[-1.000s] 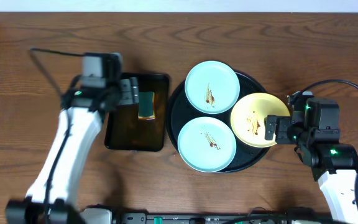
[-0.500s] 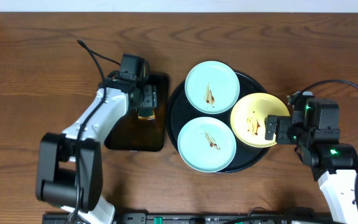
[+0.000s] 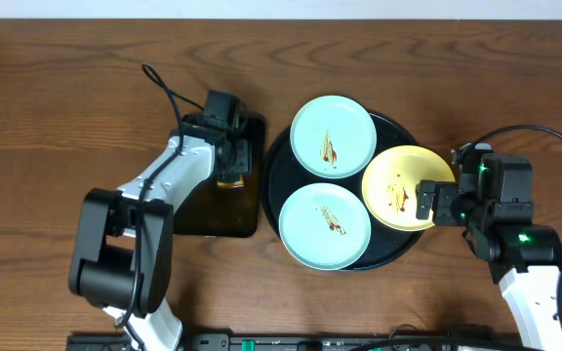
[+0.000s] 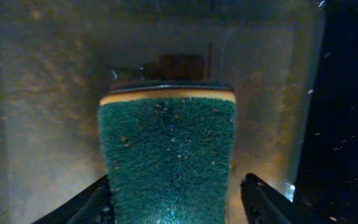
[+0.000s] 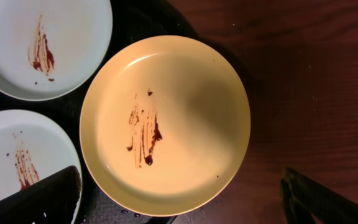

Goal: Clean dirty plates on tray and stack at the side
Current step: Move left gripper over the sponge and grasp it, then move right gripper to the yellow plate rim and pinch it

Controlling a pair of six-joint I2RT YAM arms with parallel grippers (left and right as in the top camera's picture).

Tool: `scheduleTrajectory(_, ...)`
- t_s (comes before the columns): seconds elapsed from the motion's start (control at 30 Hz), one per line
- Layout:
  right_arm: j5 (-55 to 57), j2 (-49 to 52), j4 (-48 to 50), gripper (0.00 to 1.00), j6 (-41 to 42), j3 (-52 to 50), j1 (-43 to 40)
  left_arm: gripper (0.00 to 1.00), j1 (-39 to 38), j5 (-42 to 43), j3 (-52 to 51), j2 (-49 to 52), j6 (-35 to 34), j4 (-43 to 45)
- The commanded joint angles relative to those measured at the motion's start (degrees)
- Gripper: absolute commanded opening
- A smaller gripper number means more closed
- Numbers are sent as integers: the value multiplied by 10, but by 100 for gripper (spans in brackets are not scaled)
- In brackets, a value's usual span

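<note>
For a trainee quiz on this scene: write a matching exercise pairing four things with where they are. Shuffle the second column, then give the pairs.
Things
1. yellow plate
2. sponge
3. mint plates
4. right gripper

Places
A. in the rectangular tray, between the open fingers of the left gripper
B. on the left part of the round tray, one far, one near
C. open, at the yellow plate's right edge
D. overhanging the round tray's right rim

Pairs: 1-D, 2-A, 3-B, 4-C
</note>
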Motion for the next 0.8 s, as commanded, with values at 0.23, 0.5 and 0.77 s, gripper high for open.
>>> scheduleTrajectory(0.23, 6, -4, -3, 99, 5, 15, 5, 36, -2, -7, 5, 14, -7, -6)
scheduleTrajectory(0.5, 6, -4, -3, 99, 5, 15, 5, 9, -2, -7, 5, 14, -7, -12)
scheduleTrajectory(0.77, 6, -1, 1, 99, 5, 15, 5, 7, 3, -6, 9, -27, -7, -27)
